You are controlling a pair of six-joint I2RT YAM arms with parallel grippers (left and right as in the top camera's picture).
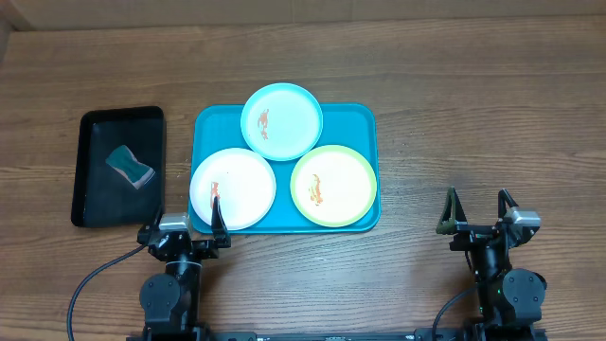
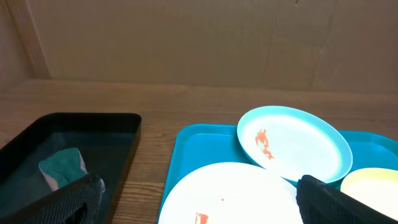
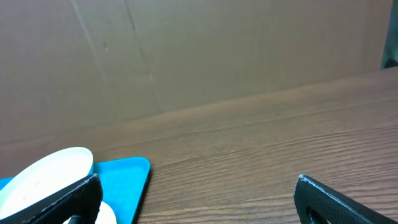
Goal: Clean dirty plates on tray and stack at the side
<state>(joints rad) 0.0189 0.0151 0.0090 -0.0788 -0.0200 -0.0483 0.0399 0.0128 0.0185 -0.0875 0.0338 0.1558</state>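
Note:
The teal-blue tray (image 1: 365,128) holds three plates, each with an orange-red smear: a light blue plate (image 1: 281,120) at the back, a white plate (image 1: 233,188) front left and a yellow-green rimmed plate (image 1: 333,186) front right. My left gripper (image 1: 187,216) is open and empty at the tray's front left corner, just before the white plate (image 2: 230,193); the light blue plate (image 2: 292,143) lies beyond it. My right gripper (image 1: 478,210) is open and empty over bare table to the right of the tray (image 3: 127,180).
A smaller black tray (image 1: 95,180) stands left of the teal tray with a teal sponge (image 1: 130,167) in it; it also shows in the left wrist view (image 2: 81,134). Bare wooden table lies right of the teal tray and behind it.

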